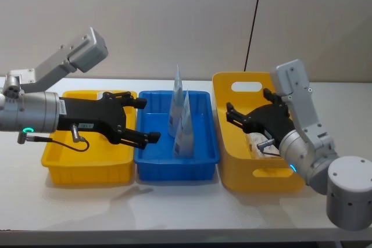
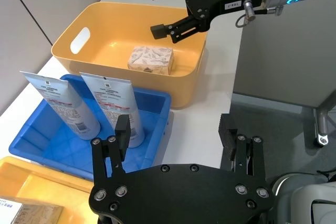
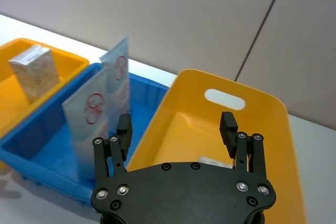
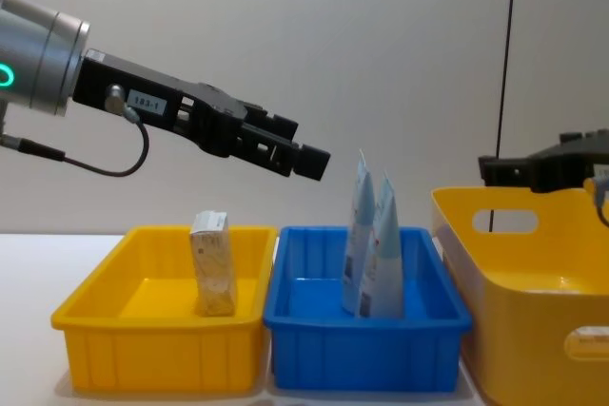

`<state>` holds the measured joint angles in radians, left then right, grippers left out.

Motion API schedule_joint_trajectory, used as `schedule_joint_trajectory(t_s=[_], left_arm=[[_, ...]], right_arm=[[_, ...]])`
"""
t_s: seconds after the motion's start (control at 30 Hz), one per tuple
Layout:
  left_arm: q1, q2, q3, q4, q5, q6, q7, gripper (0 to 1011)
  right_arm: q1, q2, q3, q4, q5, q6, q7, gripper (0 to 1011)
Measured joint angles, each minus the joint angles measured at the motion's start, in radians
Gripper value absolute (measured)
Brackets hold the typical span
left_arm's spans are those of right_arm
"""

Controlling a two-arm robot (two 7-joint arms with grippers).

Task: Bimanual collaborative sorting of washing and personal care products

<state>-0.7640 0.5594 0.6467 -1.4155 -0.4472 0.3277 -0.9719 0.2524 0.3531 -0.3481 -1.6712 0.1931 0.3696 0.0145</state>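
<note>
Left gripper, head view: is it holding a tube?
No: the left gripper hovers open and empty above the blue bin, while both pale blue-white tubes stand in that bin.

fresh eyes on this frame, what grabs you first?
Two pale tubes standing upright in the middle blue bin draw the eye first. The left pincer hangs open above that bin's left edge, beside a low yellow bin holding an upright beige carton. The right pincer is open over the deep yellow bin, where a leaf-print pack lies.
</note>
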Motion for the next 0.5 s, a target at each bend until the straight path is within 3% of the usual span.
schedule_joint_trajectory(t_s=[0.5], left_arm=[[0.000, 0.000, 0.000, 0.000, 0.000, 0.000, 0.000, 1001]], right_arm=[[0.014, -0.033, -0.028, -0.039, 0.024, 0.062, 0.054, 1004]])
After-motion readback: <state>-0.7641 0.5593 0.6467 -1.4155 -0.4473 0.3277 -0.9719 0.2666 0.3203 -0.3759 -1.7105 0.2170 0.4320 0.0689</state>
